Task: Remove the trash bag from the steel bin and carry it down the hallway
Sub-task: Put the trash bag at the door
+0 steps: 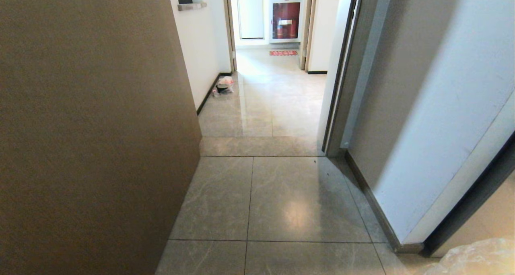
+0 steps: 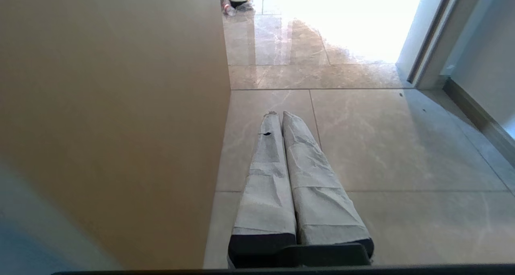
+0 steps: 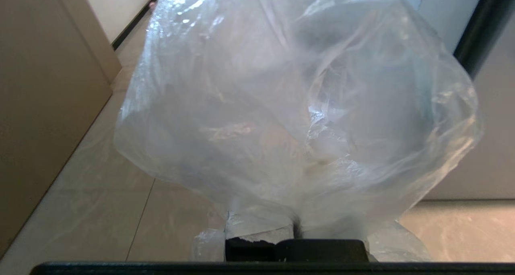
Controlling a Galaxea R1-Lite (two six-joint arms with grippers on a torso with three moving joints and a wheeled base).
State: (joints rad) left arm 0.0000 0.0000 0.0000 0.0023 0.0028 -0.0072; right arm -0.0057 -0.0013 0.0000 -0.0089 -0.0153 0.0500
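- Right hand (image 3: 295, 230) clamped on trash bag (image 3: 289, 106), bag billowing over its fingers
- Left hand (image 2: 281, 116) pressed shut, empty
- Hallway (image 1: 277, 106) ahead: advise steady driving, clearing the door frame (image 1: 336, 106)

One trash bag (image 3: 281, 106), clear and crinkled, also showing as one corner in the head view (image 1: 478, 259). Two tools in all: one left tool (image 2: 277, 116) with two wrapped fingers (image 2: 265, 178) pressed together, and one right tool (image 3: 295, 230) pinched on the bag's neck. One hallway (image 1: 277, 194) of grey tiles, one small pile of litter (image 1: 224, 85) by the wall, one red mat (image 1: 283, 52) and one red cabinet (image 1: 286, 19) at the far end.
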